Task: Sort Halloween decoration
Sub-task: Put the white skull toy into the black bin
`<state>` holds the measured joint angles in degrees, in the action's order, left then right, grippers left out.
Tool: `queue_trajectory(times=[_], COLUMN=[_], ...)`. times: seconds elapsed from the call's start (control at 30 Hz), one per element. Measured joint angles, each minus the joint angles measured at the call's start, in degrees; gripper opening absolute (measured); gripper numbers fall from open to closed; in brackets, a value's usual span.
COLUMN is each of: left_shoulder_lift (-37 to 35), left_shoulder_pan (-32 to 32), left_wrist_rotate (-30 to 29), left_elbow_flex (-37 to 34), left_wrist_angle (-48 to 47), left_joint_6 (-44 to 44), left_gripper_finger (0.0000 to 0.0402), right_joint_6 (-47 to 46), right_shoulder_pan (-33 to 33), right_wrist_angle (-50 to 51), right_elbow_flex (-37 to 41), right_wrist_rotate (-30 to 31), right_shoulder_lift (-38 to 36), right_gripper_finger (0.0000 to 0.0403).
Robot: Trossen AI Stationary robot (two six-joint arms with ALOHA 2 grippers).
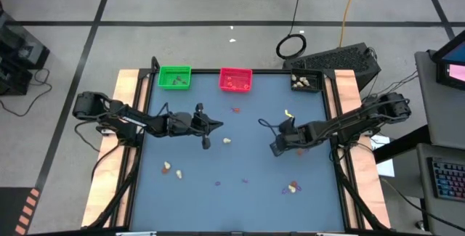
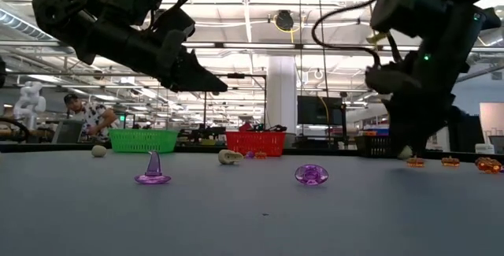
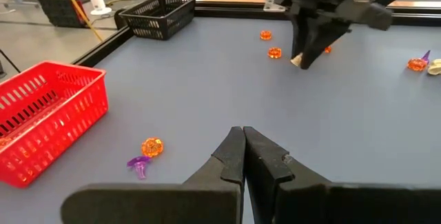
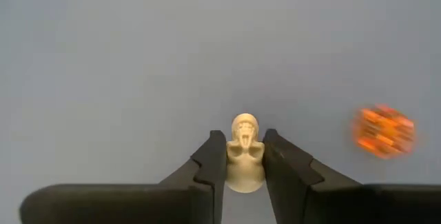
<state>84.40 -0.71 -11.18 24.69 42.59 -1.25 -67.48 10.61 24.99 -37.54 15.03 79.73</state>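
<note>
The right claw (image 4: 244,156) is down at the tabletop (image 1: 240,149), right of centre, its fingers pinching a cream skull trinket (image 4: 244,151) from both sides. The grip looks centred, so I'd finish the squeeze before lifting, rise straight up, and watch that the small piece doesn't twist out. An orange trinket (image 4: 383,131) lies near and should stay clear of the fingers. The skull's long axis runs along the fingers, crown pointing away from the wrist, its face turned up toward the wrist camera. Cream pieces appear to belong in the black tray (image 1: 306,81) at the far right corner. The left claw (image 3: 242,156) is pressed together and empty, hovering left of centre
</note>
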Motion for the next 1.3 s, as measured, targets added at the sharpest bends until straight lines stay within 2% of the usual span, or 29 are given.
queue_trajectory(times=[0.1, 0.3, 0.47, 0.6, 0.77, 1.07, 1.3], left_shoulder_lift=[-0.02, 0.01, 0.01, 0.01, 0.01, 0.01, 0.01], left_shoulder_pan=[0.00, 0.00, 0.00, 0.00, 0.00, 0.00, 0.00], left_wrist_rotate=[0.00, 0.00, 0.00, 0.00, 0.00, 0.00, 0.00], left_elbow_flex=[0.00, 0.00, 0.00, 0.00, 0.00, 0.00, 0.00], left_wrist_angle=[0.00, 0.21, 0.35, 0.33, 0.28, 0.15, 0.18], left_joint_6=[-0.01, -0.01, -0.03, -0.05, -0.06, -0.09, -0.03], left_gripper_finger=[0.0008, 0.0008, 0.0008, 0.0008, 0.0008, 0.0008, 0.0008], right_joint_6=[3.59, 10.31, 20.59, 30.32, 40.39, 50.94, 57.34], right_shoulder_pan=[-0.05, -3.05, -8.90, -16.12, -27.79, -50.51, -62.66], right_wrist_angle=[-2.51, -1.39, 6.64, 13.32, 18.39, 19.22, 12.09], right_elbow_flex=[-0.23, -4.20, -11.62, -18.13, -23.09, -21.21, -18.28], right_wrist_rotate=[0.08, 1.70, 6.19, 9.02, 9.29, 8.47, 1.28], right_shoulder_lift=[-0.73, -0.66, -0.64, -0.64, -0.70, 0.12, 3.78], right_gripper_finger=[0.0073, 0.0073, 0.0073, 0.0073, 0.0073, 0.0073, 0.0073])
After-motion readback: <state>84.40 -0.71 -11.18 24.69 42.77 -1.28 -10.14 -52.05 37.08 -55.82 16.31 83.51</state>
